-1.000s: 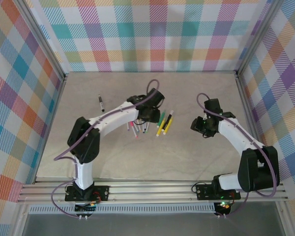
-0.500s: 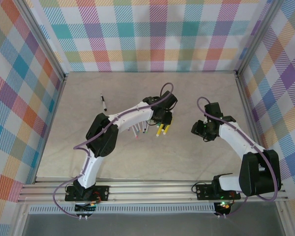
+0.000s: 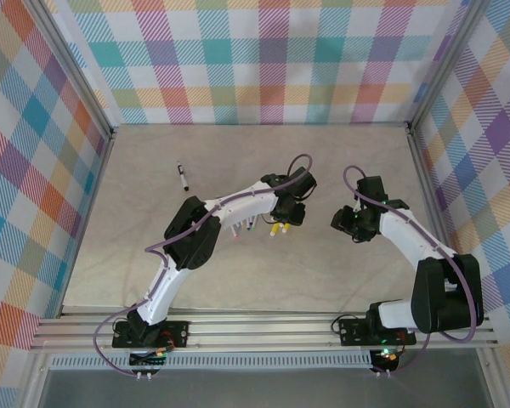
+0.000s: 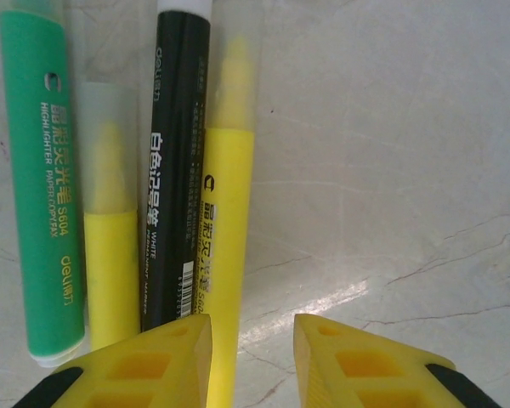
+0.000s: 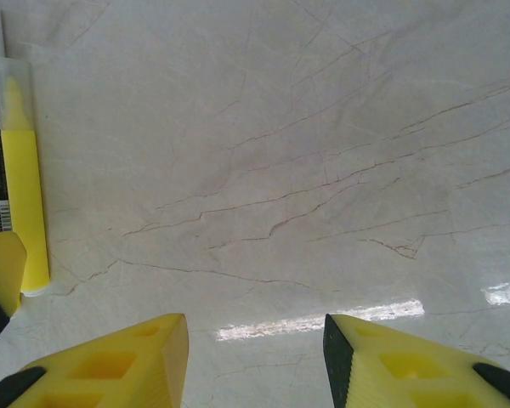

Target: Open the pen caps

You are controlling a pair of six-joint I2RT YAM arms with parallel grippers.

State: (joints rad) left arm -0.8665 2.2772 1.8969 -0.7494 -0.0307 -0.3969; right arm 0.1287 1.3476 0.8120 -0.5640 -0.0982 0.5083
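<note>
Four pens lie side by side in the left wrist view: a green highlighter (image 4: 42, 178), a yellow one (image 4: 110, 255), a black marker (image 4: 174, 161) and a second yellow highlighter (image 4: 228, 221). Clear pen caps (image 4: 229, 81) cover the yellow tips. My left gripper (image 4: 252, 327) hovers open low over the table, and the right-hand yellow highlighter runs along its left finger's inner edge. From above, the left gripper (image 3: 287, 212) sits over the pen cluster (image 3: 276, 227). To the right, my right gripper (image 3: 344, 223) stands open over bare table (image 5: 255, 327), nothing between its fingers.
More thin pens (image 3: 245, 225) lie just left of the cluster. A lone black pen (image 3: 183, 177) rests far back left. Metal frame rails and plaid walls border the marble table (image 3: 323, 272). In the right wrist view a yellow highlighter (image 5: 24, 195) lies at the left edge.
My left arm has swung right, from above the white-barrelled pens to above the yellow and green ones. The right arm has hardly moved.
</note>
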